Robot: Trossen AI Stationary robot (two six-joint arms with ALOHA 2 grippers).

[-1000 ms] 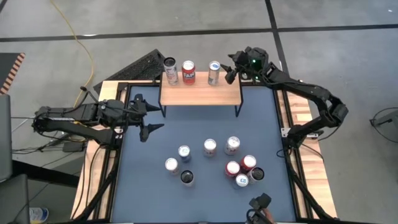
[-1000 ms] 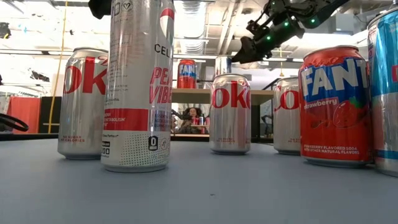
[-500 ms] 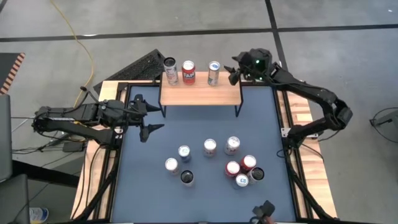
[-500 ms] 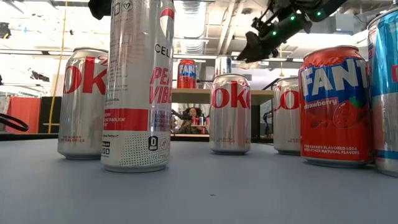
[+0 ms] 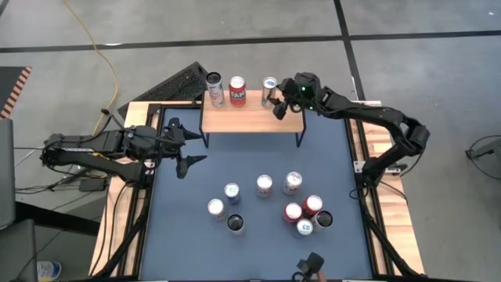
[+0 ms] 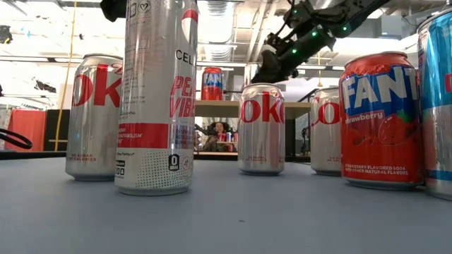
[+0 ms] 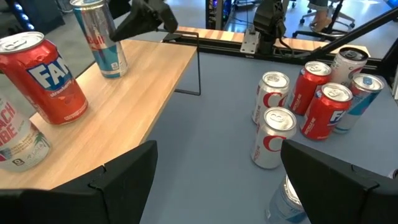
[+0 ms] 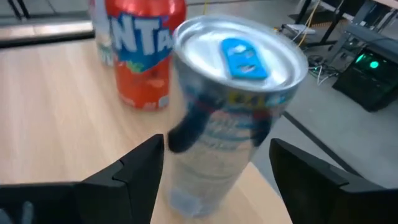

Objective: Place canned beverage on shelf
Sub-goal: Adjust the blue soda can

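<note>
The shelf (image 5: 252,119) has a pale wood top, smooth and matt with fine grain, on thin black metal legs. The slim can (image 8: 231,106) is shiny silver with blue and red print, with a brushed silver lid and a blue tab. The Fanta can (image 8: 145,50) beside it is glossy printed red. The surface (image 5: 250,168) is a matt blue-grey sheet inside a light wood rim. The right arm's fingers (image 8: 134,171) look like matt black plastic. The Coke can (image 6: 262,129) gleams silver with red lettering.
</note>
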